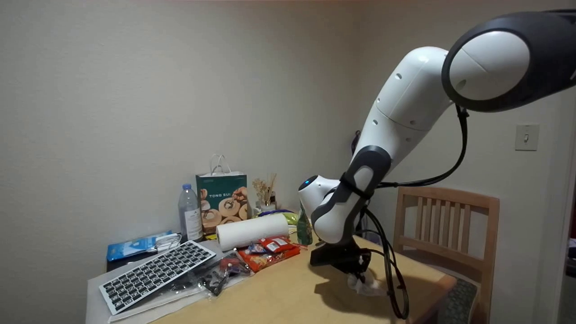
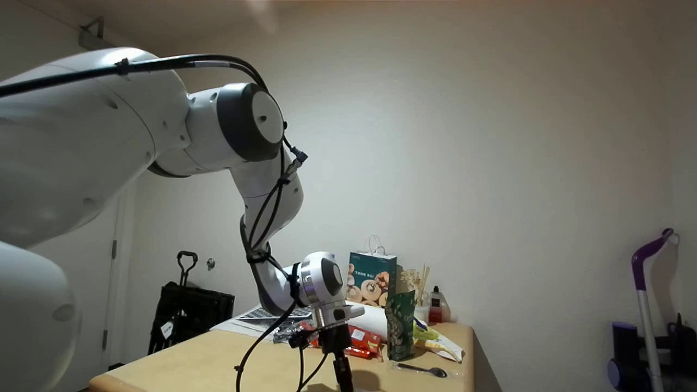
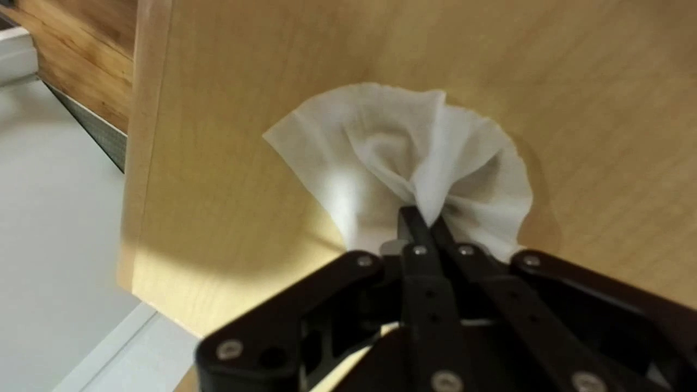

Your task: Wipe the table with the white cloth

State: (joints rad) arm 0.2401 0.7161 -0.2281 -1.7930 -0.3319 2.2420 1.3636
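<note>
Wrist view: gripper (image 3: 427,218) drawn fully together, pinching the gathered folds of the white cloth (image 3: 400,158). Cloth fans out at the centre of the frame; it appears to rest on the surface beneath, though contact under the folds is hidden. In an exterior view it sits at lower right of the frame, on the table (image 1: 270,297), below the arm (image 1: 400,112).

Step in hand, as judged: wiping, with the cloth gripped and down at the surface. Stroke direction and area covered: cannot tell.

Next move probably calls for a low, level sweep under light pressure, towards the bare part at lower centre of that frame, stopping short of the red snack packets (image 1: 275,245). Lifting would likely break contact; pressing hard may bunch the cloth.
</note>
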